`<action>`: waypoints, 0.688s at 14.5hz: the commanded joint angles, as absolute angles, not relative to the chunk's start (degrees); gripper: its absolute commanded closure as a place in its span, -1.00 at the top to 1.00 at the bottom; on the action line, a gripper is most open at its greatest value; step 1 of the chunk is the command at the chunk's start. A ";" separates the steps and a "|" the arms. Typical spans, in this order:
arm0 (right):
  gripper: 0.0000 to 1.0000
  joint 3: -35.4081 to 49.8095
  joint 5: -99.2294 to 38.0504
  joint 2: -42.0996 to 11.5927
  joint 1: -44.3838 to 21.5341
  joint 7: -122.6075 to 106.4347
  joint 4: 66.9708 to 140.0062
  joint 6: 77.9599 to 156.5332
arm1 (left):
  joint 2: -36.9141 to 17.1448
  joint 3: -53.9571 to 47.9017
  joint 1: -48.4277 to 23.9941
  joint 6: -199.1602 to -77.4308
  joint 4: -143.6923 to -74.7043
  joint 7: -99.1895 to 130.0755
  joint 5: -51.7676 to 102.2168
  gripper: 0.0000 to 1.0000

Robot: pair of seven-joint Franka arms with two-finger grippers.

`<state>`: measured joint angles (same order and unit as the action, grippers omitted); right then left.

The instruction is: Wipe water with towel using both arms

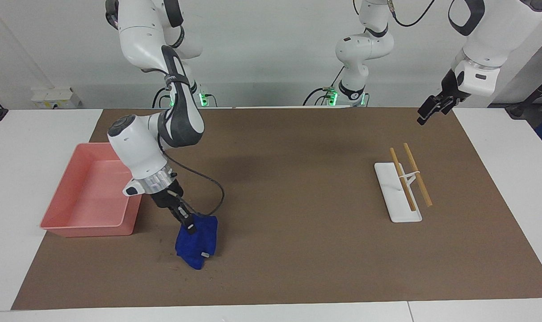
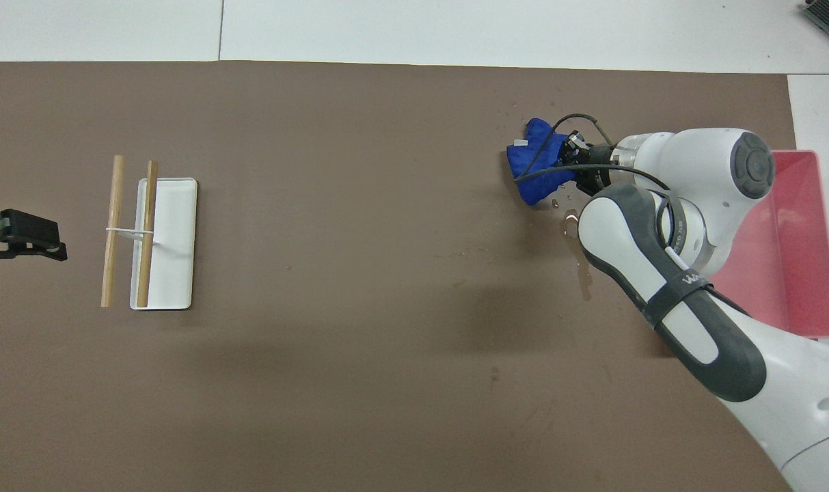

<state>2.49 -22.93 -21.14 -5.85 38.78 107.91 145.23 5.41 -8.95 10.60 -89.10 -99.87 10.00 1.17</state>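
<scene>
My right gripper [image 1: 189,226] is shut on the upper edge of the deep-blue towel [image 1: 197,243], beside the pink tray's corner. The towel [image 2: 538,164] hangs bunched, its lower end with the white tag resting on the brown mat. A thin streak of water [image 2: 584,277] lies on the mat, nearer to the robots than the towel and partly hidden by the right arm; small drops [image 2: 556,202] sit by the towel's edge. My left gripper [image 1: 425,115] [image 2: 19,236] is open and holds nothing, raised over the mat beside the white stand, and the left arm has drawn back.
The pink tray [image 1: 56,226] [image 2: 819,205] stands at the right arm's end of the table. At the left arm's end, a white stand [image 1: 398,210] [image 2: 178,273] carries two wooden sticks [image 1: 417,174]. A brown mat [image 1: 297,250] covers the table's middle.
</scene>
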 commanded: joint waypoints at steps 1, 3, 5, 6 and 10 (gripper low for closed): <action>-1.00 2.73 -22.50 -15.65 -4.05 37.53 115.12 142.22 | 8.96 -9.32 10.28 -90.26 -104.33 7.12 0.44 1.00; -1.00 2.72 -22.33 -14.42 -2.38 37.27 117.67 141.24 | 8.96 -9.40 10.37 -90.61 -104.15 7.12 0.53 1.00; -1.00 2.64 -22.24 -13.37 -1.06 35.52 119.96 139.67 | 8.88 -9.67 10.20 -90.88 -104.06 7.56 0.62 1.00; -1.00 2.64 -22.24 -12.84 -0.71 35.16 120.84 138.53 | 8.88 -9.75 10.20 -91.05 -103.89 7.65 0.62 1.00; -1.00 2.46 -21.80 -10.90 1.84 31.56 123.04 131.16 | 8.96 -9.93 9.84 -90.17 -104.15 6.60 0.62 1.00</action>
<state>2.20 -22.91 -13.91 0.22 34.08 120.26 134.63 7.30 -10.11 10.42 -89.51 -102.19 7.81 1.12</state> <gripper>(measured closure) 0.899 0.000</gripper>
